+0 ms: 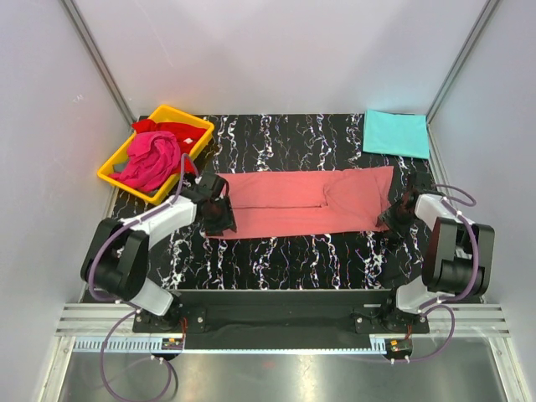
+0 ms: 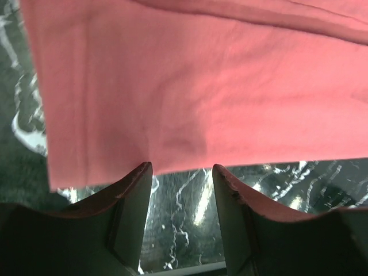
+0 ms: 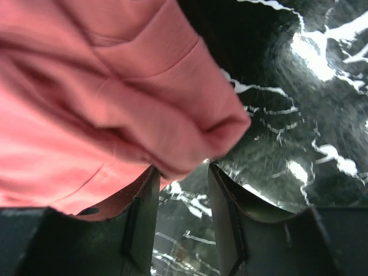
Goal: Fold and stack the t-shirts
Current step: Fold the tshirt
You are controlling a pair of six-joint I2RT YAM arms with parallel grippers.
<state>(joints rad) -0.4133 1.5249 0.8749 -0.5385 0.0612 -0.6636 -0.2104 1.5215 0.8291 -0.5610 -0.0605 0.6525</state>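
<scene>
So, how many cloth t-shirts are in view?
4. The salmon-pink t-shirt lies flat mid-table; the folded turquoise t-shirt, far right corner; the crumpled magenta t-shirt and red t-shirt, in the yellow plastic tray. More may hide underneath.

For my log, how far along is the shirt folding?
Done: turquoise shirt folded, far right corner. In hand: salmon-pink shirt folded into a strip, left gripper and right gripper open at its ends. Remaining: magenta shirt and red shirt, crumpled in the yellow tray.
</scene>
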